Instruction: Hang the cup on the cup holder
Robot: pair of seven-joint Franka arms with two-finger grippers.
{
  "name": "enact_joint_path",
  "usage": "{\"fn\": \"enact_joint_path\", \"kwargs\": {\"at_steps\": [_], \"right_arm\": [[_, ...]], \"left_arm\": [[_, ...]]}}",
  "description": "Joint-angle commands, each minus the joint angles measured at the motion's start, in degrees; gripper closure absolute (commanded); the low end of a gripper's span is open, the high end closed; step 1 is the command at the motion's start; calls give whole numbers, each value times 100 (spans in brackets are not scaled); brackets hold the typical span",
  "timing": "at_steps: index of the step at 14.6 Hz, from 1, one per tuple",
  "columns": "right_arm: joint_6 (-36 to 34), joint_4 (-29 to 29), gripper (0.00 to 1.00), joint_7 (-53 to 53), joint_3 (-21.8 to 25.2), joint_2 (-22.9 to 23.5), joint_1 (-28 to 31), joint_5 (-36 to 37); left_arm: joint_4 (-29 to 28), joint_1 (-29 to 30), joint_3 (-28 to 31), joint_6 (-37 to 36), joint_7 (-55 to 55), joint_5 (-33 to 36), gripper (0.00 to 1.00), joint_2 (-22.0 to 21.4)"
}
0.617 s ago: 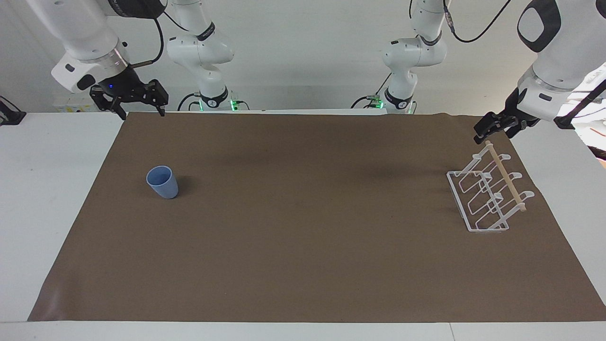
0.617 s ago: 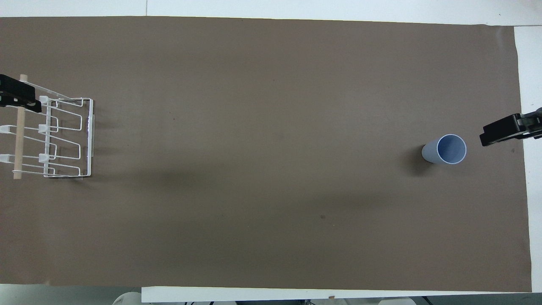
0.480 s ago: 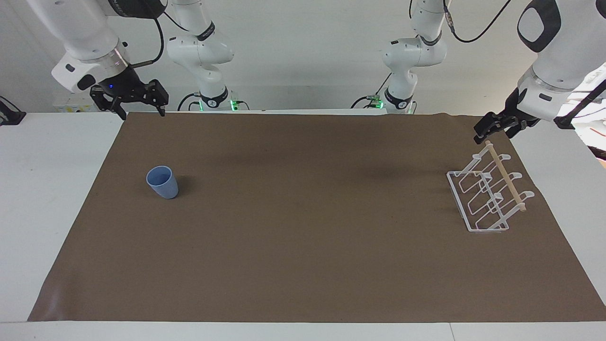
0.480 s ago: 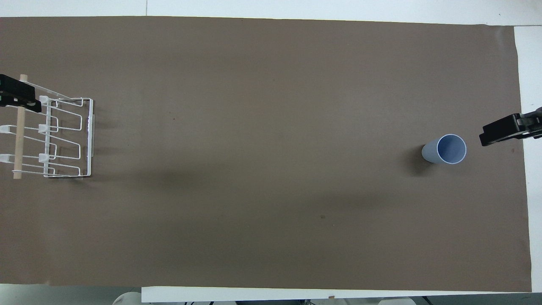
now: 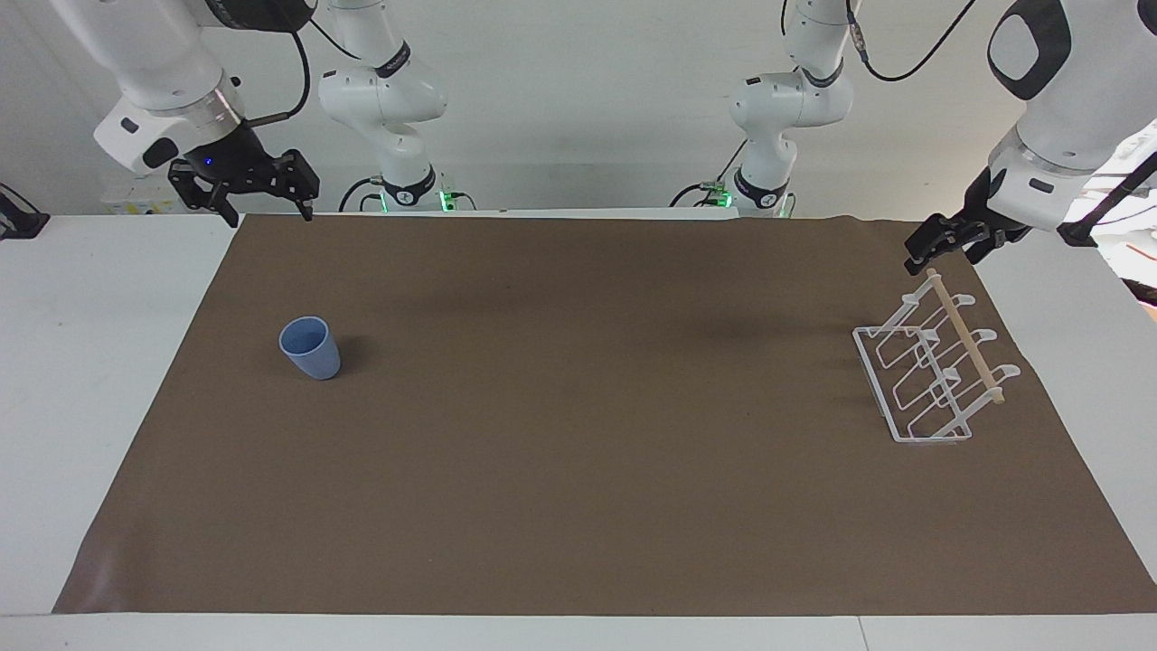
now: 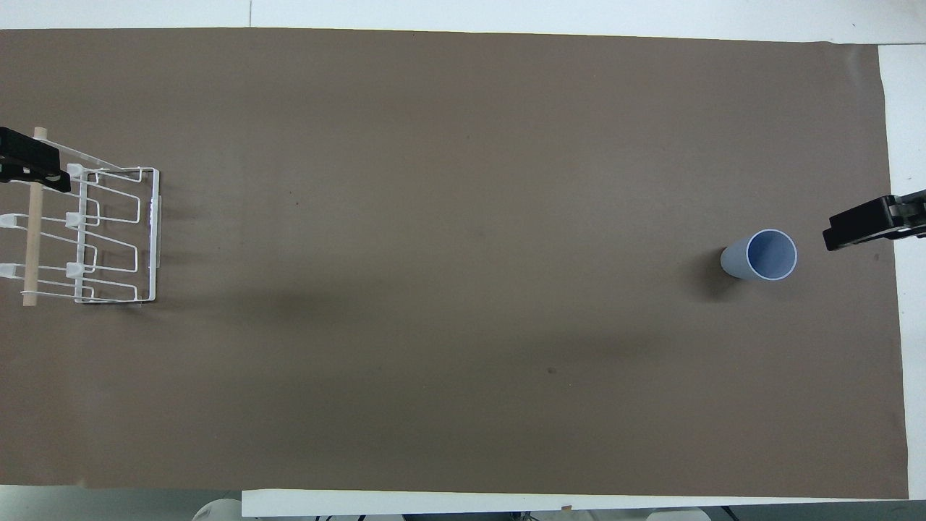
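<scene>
Well apart: cup (image 5: 310, 347), right gripper (image 5: 264, 210)

One cup (image 5: 310, 347); one cup holder (image 5: 931, 371), six prongs; one brown mat (image 5: 578, 506); two pincers.

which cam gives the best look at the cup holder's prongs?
Facing view. The cup holder is seen slantwise, so its six looped prongs rise clear of the base up to the wooden dowel. The overhead view flattens prongs onto base, and the left gripper covers one corner.
</scene>
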State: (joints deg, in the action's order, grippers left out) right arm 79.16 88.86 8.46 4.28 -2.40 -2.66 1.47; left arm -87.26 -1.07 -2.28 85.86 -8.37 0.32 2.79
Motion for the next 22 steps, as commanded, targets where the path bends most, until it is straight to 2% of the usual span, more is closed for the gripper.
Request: {"fn": "enact_joint_path", "kwargs": {"at_steps": [1, 2, 4, 8, 12, 13, 14, 16, 22], "right_arm": [[875, 971, 0, 15, 46, -409, 142, 3], [1352, 1446, 0, 119, 64, -550, 351, -50], [1794, 1810, 0, 558, 81, -481, 678, -296], [2725, 2635, 0, 621, 81, -437, 696, -296], [3226, 2935, 3, 753, 81, -42, 696, -296], [3498, 3023, 8, 771, 81, 28, 740, -296], [3744, 3067, 9, 771, 81, 168, 801, -296], [3826, 3103, 9, 806, 81, 327, 907, -296], [4564, 3708, 14, 1385, 81, 459, 1135, -296]], "left_arm": [[60, 54, -18, 1, 73, -15, 0, 2], [51, 54, -18, 10, 73, -15, 0, 2], [42, 54, -18, 10, 64, -23, 0, 2], [-28, 63, -10, 10, 46, -41, 0, -42], [-151, 63, -18, 53, 29, -59, 0, -94], [-169, 63, -18, 62, 29, -59, 0, -112], [-177, 63, -18, 62, 37, -59, 0, -112], [-186, 63, -18, 62, 37, -59, 0, -112], [-195, 63, -18, 62, 29, -59, 0, -112]]}}
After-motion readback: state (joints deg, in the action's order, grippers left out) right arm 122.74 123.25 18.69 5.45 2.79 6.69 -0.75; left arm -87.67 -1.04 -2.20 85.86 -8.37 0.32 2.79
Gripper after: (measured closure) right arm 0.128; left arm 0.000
